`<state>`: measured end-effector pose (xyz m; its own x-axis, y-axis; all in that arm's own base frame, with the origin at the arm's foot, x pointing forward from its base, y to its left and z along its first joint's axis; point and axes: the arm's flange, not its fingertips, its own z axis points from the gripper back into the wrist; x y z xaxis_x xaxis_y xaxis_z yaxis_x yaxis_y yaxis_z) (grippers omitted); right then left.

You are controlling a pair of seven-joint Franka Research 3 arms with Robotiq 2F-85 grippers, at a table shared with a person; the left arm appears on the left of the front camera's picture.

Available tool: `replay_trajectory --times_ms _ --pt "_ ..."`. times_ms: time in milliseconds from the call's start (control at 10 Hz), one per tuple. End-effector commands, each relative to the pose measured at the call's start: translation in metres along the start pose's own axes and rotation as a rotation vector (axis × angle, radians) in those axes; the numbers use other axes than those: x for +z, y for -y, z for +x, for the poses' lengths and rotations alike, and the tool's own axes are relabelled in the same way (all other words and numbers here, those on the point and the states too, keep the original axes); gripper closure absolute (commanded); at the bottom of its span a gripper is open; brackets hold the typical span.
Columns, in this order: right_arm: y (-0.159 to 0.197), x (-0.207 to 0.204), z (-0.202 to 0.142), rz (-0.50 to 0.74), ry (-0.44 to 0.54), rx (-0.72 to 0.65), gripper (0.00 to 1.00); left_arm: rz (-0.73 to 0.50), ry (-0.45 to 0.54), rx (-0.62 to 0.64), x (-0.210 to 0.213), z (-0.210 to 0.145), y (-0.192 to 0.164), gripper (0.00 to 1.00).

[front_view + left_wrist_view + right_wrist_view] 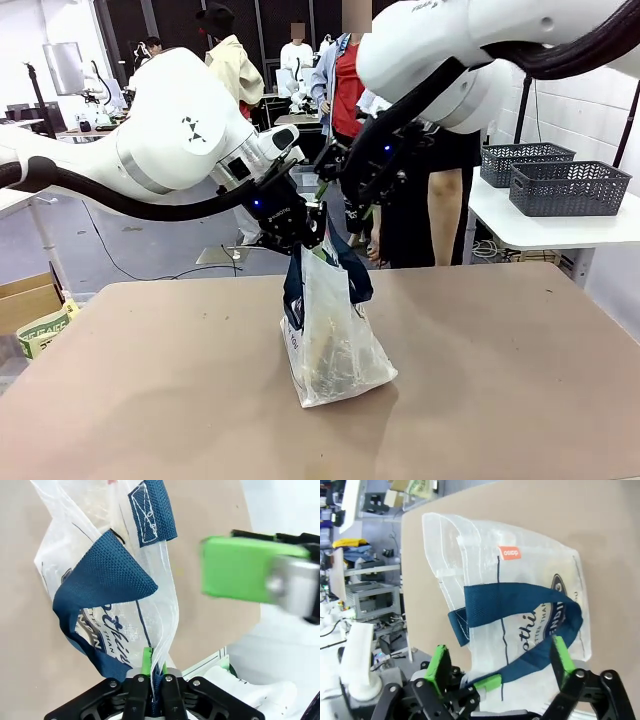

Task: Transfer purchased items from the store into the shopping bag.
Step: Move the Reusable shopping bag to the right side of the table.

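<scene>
Shopping bag (325,340) stands near the middle of the counter (500,380), its base on the surface and its top lifted; I have the left claw (290,228) pinched tight on the upper edge of the plastic, and my left wrist view shows the green pads (146,661) closed on the film and a navy strap (107,572). My right claw (362,195) hangs just above the bag's mouth with its fingers (562,656) spread wide, clear of the bag and its straps; in the right wrist view it grips nothing, though a green piece (487,682) sits low between the fingers and I cannot tell whether that is an item or part of the rig. I see pale contents through the bag wall, but I cannot tell what they are. Two grey mesh baskets (565,185) sit on a side table close together. My worry is the grip: it is on thin film as well as the strap, so any sideways pull could tear it or let it slip, and the bag would slump and close. If the right claw descends off-centre it could snag the strap and drag the bag over.
</scene>
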<state>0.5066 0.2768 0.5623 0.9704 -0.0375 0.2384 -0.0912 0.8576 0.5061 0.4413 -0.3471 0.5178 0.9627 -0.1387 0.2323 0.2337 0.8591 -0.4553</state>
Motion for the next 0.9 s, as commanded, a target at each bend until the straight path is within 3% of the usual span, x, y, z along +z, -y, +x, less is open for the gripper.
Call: replay_trajectory --times_ms 0,100,400,800 --pt "0.026 0.019 -0.008 0.032 -0.002 0.043 0.0 -0.012 0.002 0.014 0.004 -0.001 0.002 1.0" --pt "0.034 0.029 -0.009 0.018 -0.017 0.059 0.0 -0.012 0.002 0.014 0.004 -0.001 0.002 1.0" --pt "0.062 0.055 -0.016 -0.01 -0.086 0.347 0.0 -0.012 0.002 0.014 0.004 -0.001 0.002 1.0" --pt "0.105 0.081 -0.022 -0.071 -0.009 0.695 0.0 -0.012 0.002 0.014 0.004 -0.001 0.002 1.0"
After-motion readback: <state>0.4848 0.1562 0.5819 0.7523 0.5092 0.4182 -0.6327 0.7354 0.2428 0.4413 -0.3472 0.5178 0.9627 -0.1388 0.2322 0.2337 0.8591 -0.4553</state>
